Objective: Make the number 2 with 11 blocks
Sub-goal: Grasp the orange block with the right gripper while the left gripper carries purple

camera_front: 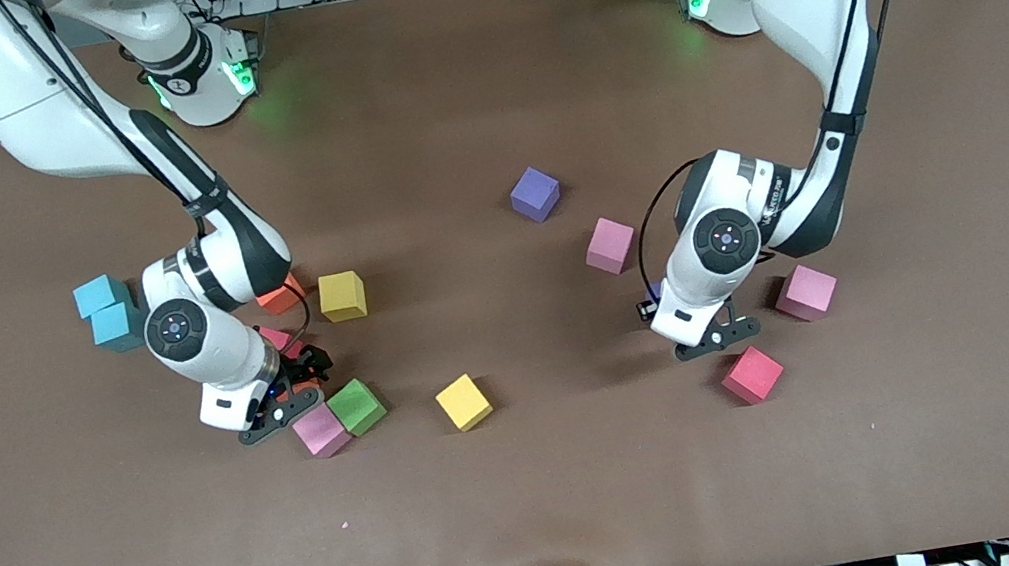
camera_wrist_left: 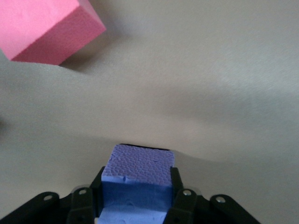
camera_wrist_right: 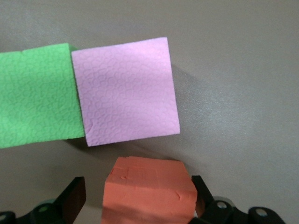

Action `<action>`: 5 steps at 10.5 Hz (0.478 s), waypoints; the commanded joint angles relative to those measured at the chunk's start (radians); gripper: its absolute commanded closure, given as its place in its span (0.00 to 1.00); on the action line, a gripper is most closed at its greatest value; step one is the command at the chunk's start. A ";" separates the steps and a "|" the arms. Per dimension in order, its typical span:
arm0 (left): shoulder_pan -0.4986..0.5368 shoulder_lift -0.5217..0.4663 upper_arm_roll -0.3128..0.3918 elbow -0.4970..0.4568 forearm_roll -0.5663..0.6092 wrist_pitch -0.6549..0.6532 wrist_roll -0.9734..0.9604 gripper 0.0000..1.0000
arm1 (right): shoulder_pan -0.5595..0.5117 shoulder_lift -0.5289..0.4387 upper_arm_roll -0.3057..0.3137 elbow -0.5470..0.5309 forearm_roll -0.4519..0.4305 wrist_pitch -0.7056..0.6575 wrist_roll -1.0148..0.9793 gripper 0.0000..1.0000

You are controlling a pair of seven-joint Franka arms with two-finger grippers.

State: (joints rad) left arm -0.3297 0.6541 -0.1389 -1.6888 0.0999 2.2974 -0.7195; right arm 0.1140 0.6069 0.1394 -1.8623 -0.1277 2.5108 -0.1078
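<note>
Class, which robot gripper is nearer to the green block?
Right. The right gripper, open around an orange block, is beside the green block; the left gripper, closing on a purple block, is toward the left arm's end.

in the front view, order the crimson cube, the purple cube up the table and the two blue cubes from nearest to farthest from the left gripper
1. Crimson cube: just beside the left gripper, nearer the camera.
2. Purple cube: mid-table, farther from the camera.
3. Blue cubes: at the right arm's end; too close to rank.
</note>
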 commanded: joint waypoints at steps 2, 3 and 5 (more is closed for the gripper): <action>-0.064 -0.047 0.001 0.063 0.018 -0.070 -0.115 0.91 | -0.043 0.005 0.011 -0.008 -0.018 0.008 -0.004 0.00; -0.098 -0.051 0.001 0.096 0.015 -0.105 -0.153 0.91 | -0.050 0.005 0.011 -0.008 -0.018 0.003 0.000 0.00; -0.168 -0.062 -0.025 0.121 0.014 -0.130 -0.245 0.91 | -0.051 0.008 0.011 -0.009 -0.015 0.005 0.007 0.00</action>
State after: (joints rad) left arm -0.4445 0.6054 -0.1534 -1.5827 0.0999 2.1974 -0.8901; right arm 0.0749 0.6123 0.1372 -1.8671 -0.1281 2.5117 -0.1078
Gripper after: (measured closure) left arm 0.467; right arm 0.000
